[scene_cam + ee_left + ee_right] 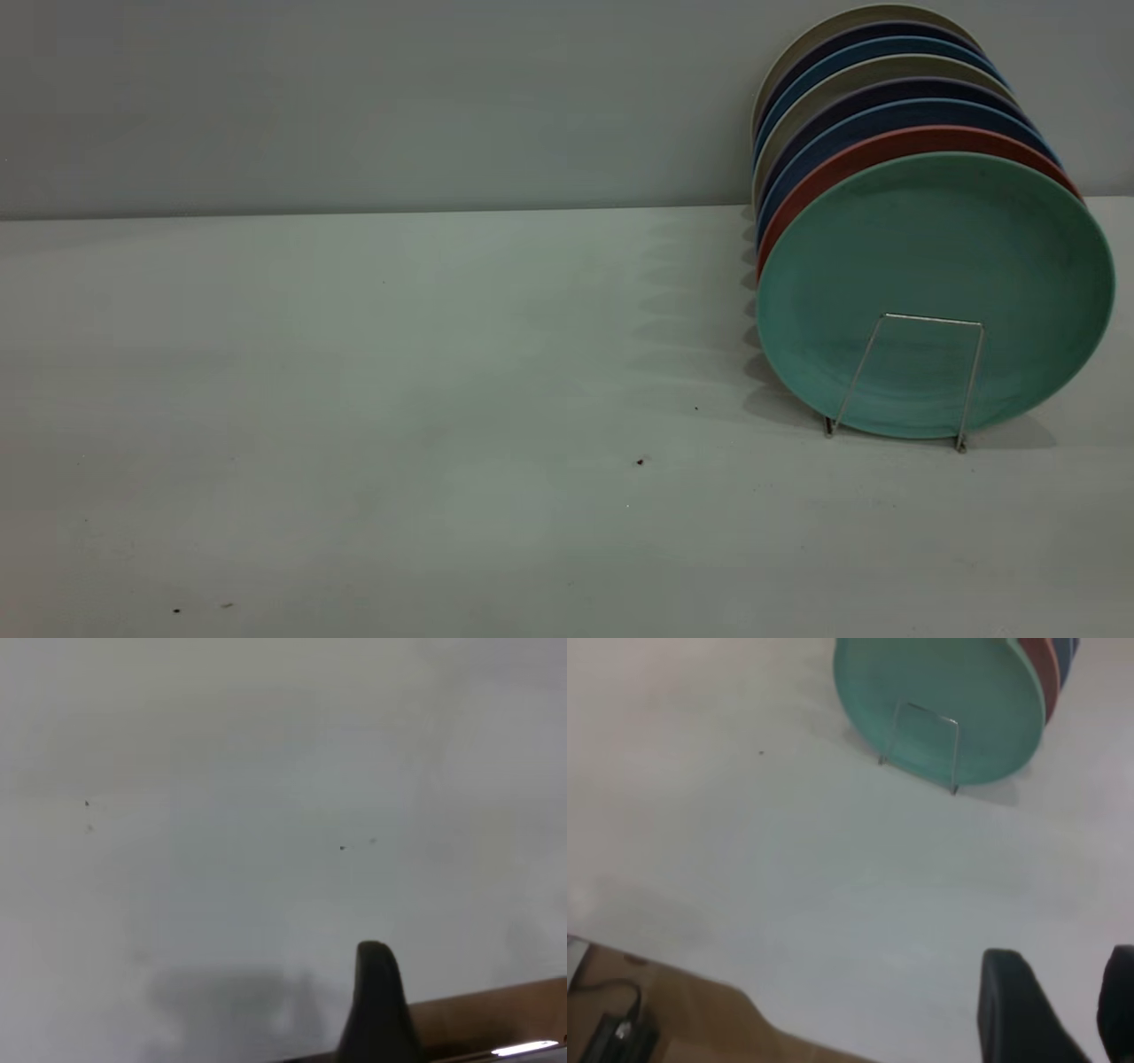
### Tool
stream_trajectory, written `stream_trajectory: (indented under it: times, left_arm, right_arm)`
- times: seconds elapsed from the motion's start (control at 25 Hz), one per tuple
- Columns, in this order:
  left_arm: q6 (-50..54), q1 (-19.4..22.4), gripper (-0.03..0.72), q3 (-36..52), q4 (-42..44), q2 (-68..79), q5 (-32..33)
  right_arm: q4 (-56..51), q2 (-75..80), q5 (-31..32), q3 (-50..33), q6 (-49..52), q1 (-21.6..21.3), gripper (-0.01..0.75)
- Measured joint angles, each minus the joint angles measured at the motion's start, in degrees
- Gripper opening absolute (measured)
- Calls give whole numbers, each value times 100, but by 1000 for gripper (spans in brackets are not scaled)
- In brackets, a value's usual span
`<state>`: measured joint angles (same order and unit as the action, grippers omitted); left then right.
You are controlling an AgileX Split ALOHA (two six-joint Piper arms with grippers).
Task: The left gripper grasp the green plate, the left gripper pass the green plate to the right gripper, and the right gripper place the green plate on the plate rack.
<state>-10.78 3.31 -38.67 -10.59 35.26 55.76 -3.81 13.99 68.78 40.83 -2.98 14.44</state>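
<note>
The green plate (935, 257) stands upright at the front of a row of plates on the plate rack (932, 320), at the table's far right. A wire loop of the rack crosses its lower face. The right wrist view shows the green plate (957, 682) and the rack (926, 718) some way off. My right gripper (1063, 961) is open and empty, high over bare table, away from the plate. My left gripper (376, 992) shows only as one dark tip over bare table near the table's edge. Neither gripper appears in the exterior view.
Behind the green plate stand a salmon-pink plate (850, 161) and several blue, dark and beige plates (873, 71). The white table (399, 399) reaches a grey wall. Brown ground lies past the table's edge (496, 1014) (682, 1010), with a black cable (620, 1028).
</note>
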Motion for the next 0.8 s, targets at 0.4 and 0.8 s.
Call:
stream_trajectory:
  times: [0.4, 0.8]
  left_arm:
    - [-349, 0, 568, 913, 71, -1910, 508]
    - [108, 0, 568, 948, 859, -3461, 1075]
  right_arm:
    - [42, -639, -166, -1237, -529, 0, 249]
    - [49, -658, -345, -1335, -554, 0, 249]
